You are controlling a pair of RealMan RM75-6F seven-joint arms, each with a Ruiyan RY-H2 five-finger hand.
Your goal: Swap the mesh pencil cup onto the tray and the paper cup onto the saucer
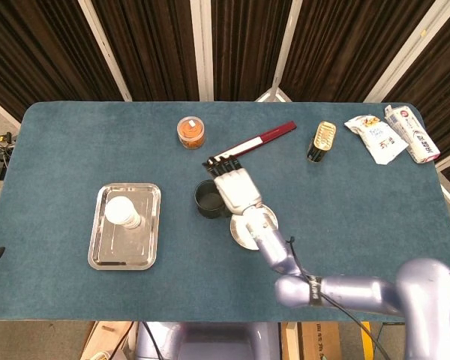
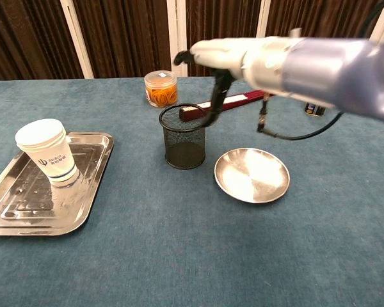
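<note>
On the blue bench (image 2: 345,243), the right hand (image 1: 236,187) hovers with fingers (image 2: 216,96) released and spread, holding nothing, above the upright mesh pencil cup (image 2: 185,137), which stands at the saucer's (image 2: 252,174) nine o'clock; the arm hides part of the saucer in the head view; the paper cup (image 2: 47,151) sits on the tray (image 2: 25,208).

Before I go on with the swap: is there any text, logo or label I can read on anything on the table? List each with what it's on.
Nothing reads clearly.
Paper cup: a dark logo with small print beside it, too small to read.
Snack packet: printed graphics, blurred.
White tube: red and dark lettering, too small to read.
Tin can: label illegible.
Orange-filled jar, red box, mesh cup: no visible text.
</note>
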